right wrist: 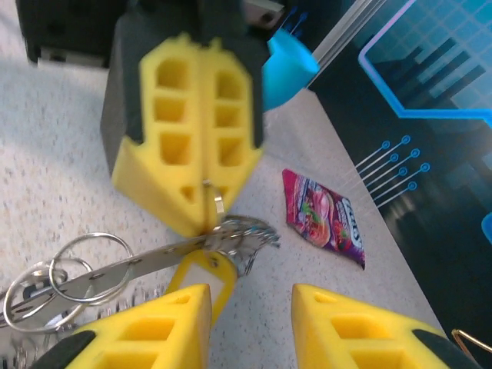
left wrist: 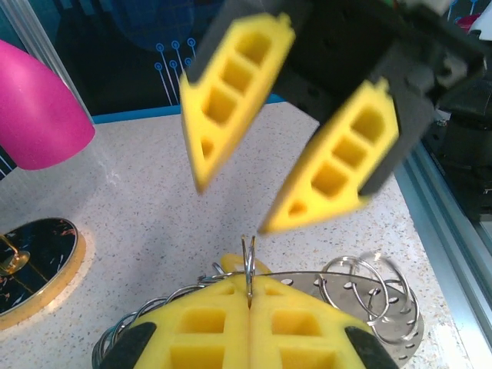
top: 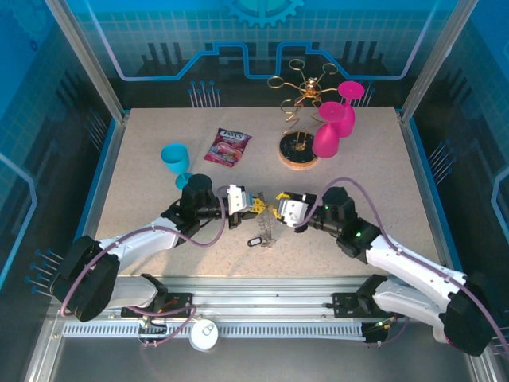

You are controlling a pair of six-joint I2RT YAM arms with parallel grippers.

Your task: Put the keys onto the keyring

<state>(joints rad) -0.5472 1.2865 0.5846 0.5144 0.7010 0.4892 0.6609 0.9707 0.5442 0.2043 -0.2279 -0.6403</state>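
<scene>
The desk [top: 159, 199] carries all items but the keyring. The left arm [top: 151, 235] and right arm [top: 398, 259] lie low and reach inward from the near corners, with their wrists meeting nose to nose at the centre of the desk. At the far side stand a gold wire rack [top: 301, 87] on a round wooden base, two pink glasses [top: 330, 127], a cyan glass [top: 175, 159] and a snack packet [top: 227, 146]. The keyring [right wrist: 146, 263] is held between the two wrists. Its flat grey perforated strip runs left to right in the right wrist view, rising slightly toward the left claw [left wrist: 250, 286]. That claw is closed, pinching a thin upright wire loop of the keyring at its fingertips. The right claw [right wrist: 250, 296] faces it with jaws apart (nothing sits between them). A yellow key [right wrist: 206, 275] tag hangs off the strip just beside the right claw's finger. A black-framed key [top: 255, 241] tag hangs from the keyring above the desk.
</scene>
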